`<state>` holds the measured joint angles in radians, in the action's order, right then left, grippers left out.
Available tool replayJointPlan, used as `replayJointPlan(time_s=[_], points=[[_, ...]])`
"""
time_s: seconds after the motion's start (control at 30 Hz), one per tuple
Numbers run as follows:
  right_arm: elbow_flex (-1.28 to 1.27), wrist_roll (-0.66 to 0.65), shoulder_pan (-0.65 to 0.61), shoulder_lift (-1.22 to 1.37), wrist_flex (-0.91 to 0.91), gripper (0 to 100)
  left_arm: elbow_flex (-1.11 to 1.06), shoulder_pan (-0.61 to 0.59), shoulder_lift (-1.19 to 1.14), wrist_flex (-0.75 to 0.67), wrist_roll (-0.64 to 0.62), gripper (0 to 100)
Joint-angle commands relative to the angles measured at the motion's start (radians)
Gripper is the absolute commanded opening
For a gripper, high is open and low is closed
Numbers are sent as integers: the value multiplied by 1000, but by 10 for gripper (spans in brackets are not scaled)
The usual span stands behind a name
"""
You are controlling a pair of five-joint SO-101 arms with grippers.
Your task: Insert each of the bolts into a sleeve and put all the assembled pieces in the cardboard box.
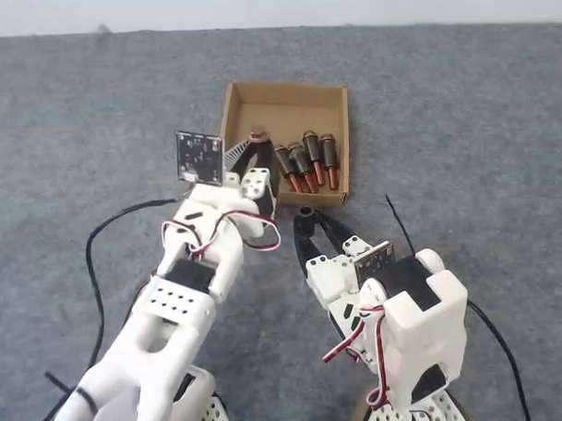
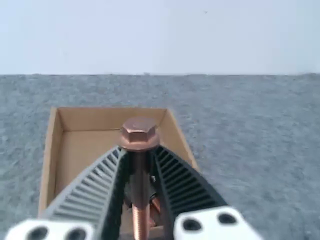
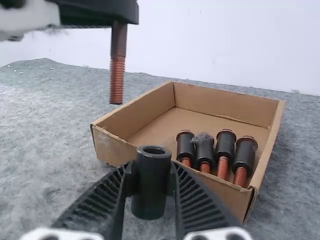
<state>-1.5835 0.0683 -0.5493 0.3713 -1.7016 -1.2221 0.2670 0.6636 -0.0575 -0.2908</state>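
My left gripper (image 1: pixel 257 148) is shut on a copper bolt (image 1: pixel 257 136) held upright, head up, above the near left part of the cardboard box (image 1: pixel 337 107). In the left wrist view the bolt (image 2: pixel 139 134) stands between the ribbed fingers (image 2: pixel 95 185), with the box (image 2: pixel 56 145) beyond. My right gripper (image 1: pixel 307 216) is shut on a black sleeve (image 1: pixel 306 211) held upright just in front of the box's near wall. The right wrist view shows the sleeve (image 3: pixel 150 190), bore up, and the bolt's threaded end (image 3: pixel 117 80) hanging higher and farther off. Several assembled pieces (image 3: pixel 215 150) lie in the box (image 3: pixel 125 112).
Grey carpet (image 1: pixel 463 121) covers the table all around the box. A black cable (image 1: pixel 94 263) loops over it beside the left arm, and another (image 1: pixel 397 227) sticks up by the right arm.
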Motion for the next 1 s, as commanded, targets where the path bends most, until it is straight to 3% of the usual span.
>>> replayJointPlan(time_s=[0.0, 0.2, 0.7, 0.97], points=[[-31, 5, -7, -44, 2, 6, -22, 25, 75, -89, 3, 12], [-31, 5, -8, -44, 2, 6, -182, 43, 235, -216, 3, 12], [34, 3, -71, -25, 48, 6, -383, 46, 482, -215, 2, 12], [75, -81, -128, 41, 19, 6, -414, 46, 529, -213, 2, 12]])
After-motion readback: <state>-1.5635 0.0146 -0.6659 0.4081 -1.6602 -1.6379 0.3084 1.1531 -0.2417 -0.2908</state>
